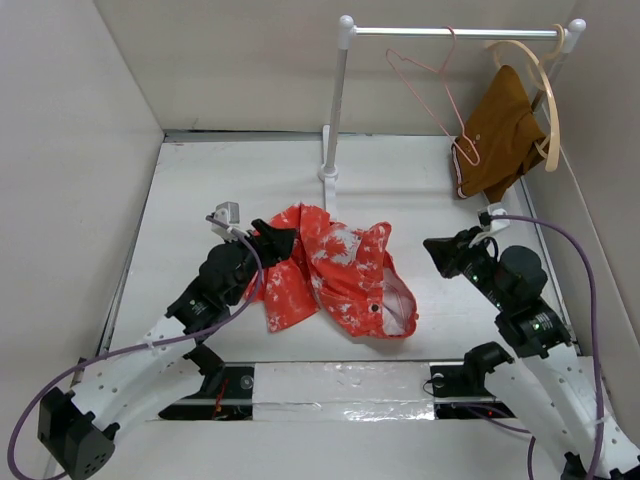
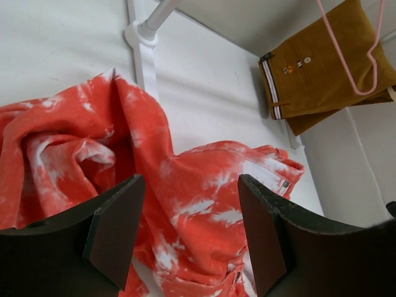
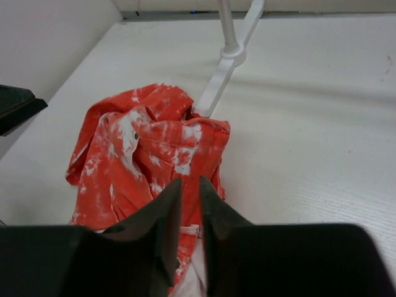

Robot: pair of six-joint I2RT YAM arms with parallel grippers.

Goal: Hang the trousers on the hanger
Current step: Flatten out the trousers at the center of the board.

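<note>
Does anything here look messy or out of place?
Yes. The trousers lie crumpled in a heap on the table instead of hanging, while the pink hanger dangles bare on the rail, tilted.

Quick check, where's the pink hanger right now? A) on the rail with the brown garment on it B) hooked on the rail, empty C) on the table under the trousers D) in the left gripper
B: the pink hanger hangs bare from the rail, while the trousers lie crumpled on the table.
</note>
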